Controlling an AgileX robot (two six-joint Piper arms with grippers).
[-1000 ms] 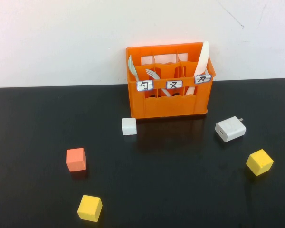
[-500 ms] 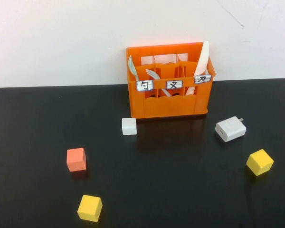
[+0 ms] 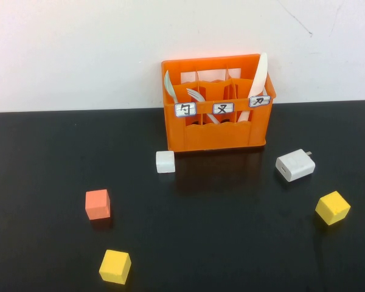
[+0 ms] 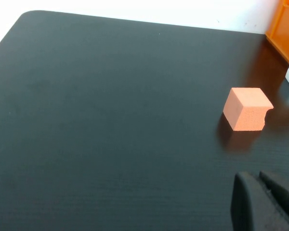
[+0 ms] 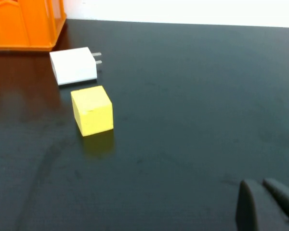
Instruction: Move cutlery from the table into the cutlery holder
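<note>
The knife (image 3: 259, 78) stood in the right slot of the orange crate (image 3: 219, 134), leaning with its top poking out above the rim; the crate sat at the back of the black table (image 3: 231, 243), with a fork (image 3: 196, 95) and a spoon (image 3: 169, 85) in its other slots. The left gripper (image 4: 267, 202) hung low over the table near the orange block (image 4: 246, 109), its fingers pressed together; the right gripper (image 5: 267, 204) hung low near a yellow block (image 5: 92, 110) and a white charger (image 5: 73, 65), its fingers pressed together too.
</note>
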